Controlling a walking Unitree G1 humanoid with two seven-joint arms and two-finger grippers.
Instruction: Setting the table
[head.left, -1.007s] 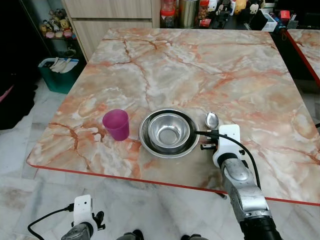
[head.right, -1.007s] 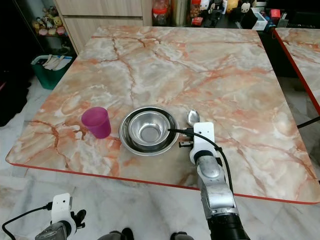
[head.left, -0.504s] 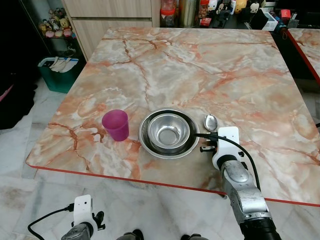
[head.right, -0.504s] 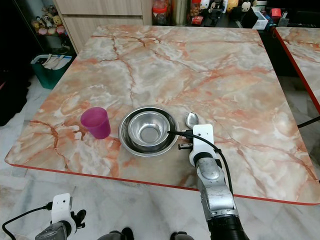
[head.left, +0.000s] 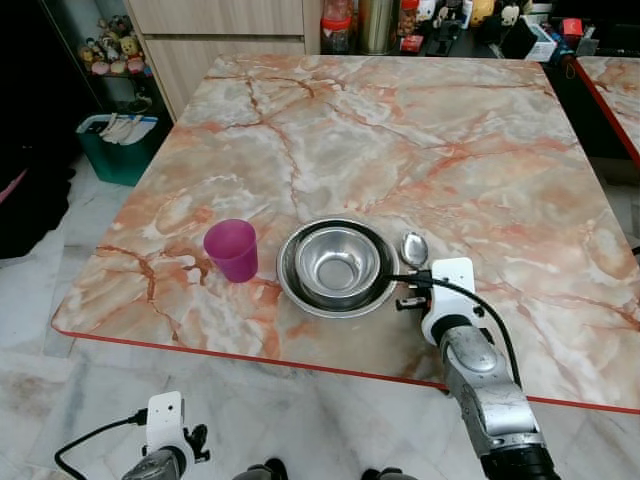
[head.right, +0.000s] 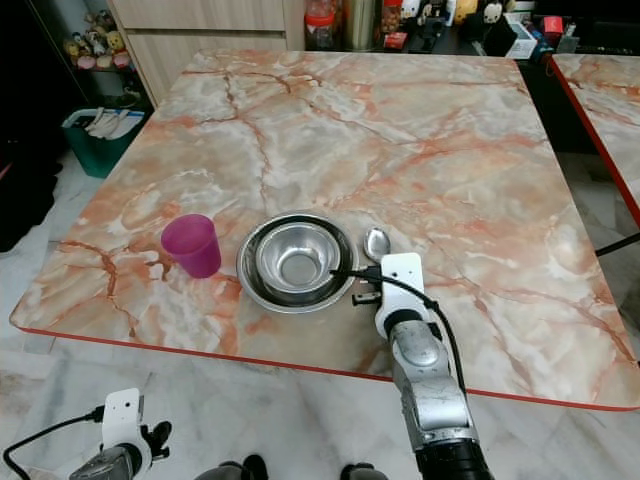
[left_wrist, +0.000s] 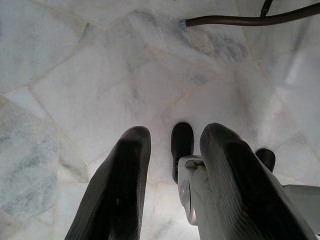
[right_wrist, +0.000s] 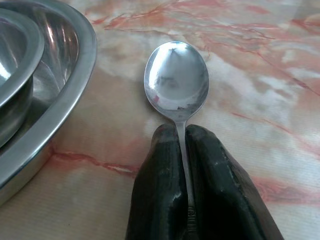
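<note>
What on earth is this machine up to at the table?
It is laying a place setting. Its right gripper is shut on the handle of a metal spoon, holding it low over the marble table just right of a steel bowl nested in a steel plate. A purple cup stands left of them. The left gripper hangs idle, open, above the floor.

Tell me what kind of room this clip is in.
Most likely a home dining area: a large marble table with a bowl, spoon and cup laid on it, a wooden cabinet behind, and jars and tins lined up beyond the table.
</note>
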